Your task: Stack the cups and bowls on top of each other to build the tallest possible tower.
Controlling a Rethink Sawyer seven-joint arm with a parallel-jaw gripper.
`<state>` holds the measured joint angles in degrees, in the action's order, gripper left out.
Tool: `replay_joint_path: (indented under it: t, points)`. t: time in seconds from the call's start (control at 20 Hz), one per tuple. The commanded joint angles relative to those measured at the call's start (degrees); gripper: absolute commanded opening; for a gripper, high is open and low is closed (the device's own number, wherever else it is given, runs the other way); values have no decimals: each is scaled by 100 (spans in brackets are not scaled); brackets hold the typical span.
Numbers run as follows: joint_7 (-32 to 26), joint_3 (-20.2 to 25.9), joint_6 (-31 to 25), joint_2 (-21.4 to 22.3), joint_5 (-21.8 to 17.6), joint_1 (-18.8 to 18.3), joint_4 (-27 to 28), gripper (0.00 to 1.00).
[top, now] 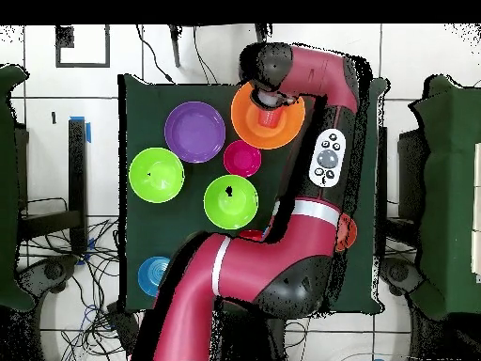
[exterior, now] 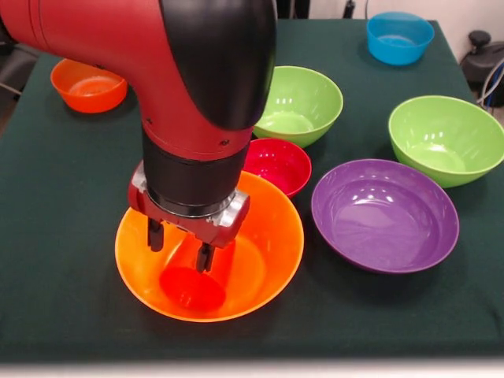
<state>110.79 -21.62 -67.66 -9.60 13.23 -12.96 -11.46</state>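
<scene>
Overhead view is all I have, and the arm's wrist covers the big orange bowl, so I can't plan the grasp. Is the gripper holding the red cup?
Observer: No. The front view shows the gripper open, fingers apart, above the red cup inside the big orange bowl.
Operator: Is anything else in that bowl?
Observer: No, only the red cup, which is off centre toward the front camera's side.
Operator: The arm also half hides a bowl near its elbow.
Observer: That is the small orange bowl. It is empty and stands near a table corner.
</scene>
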Motion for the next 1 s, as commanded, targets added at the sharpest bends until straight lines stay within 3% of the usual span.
replay_joint_path:
  t: [0.05, 0.4, 0.55, 0.7, 1.0]
  points:
    - [1493, -441, -770, -347, 243, 52, 468, 100]
    - [1667, -680, -675, -304, 416, 24, 238, 100]
    - [1628, -541, -469, -78, 369, 79, -138, 100]
    - [1514, -451, -670, 212, 506, 122, -265, 100]
    - [1356, -489, -717, 122, 901, 61, 22, 100]
